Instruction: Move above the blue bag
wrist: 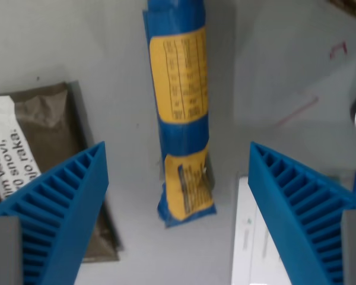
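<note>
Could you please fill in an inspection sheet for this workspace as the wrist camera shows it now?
Surface: pale grey table, faint red marks at the wrist view's upper right.
Job's things: blue bag with yellow labels, lying lengthwise between the fingers, untouched.
Clutter: brown packet with a white printed label at the wrist view's left; white sheet at lower right, partly hidden.
Grippers: gripper open, blue ribbed fingers either side of the bag, holding nothing.
Cables: nothing seen.
Surroundings: a blurred shiny object at the right edge, unidentifiable.
</note>
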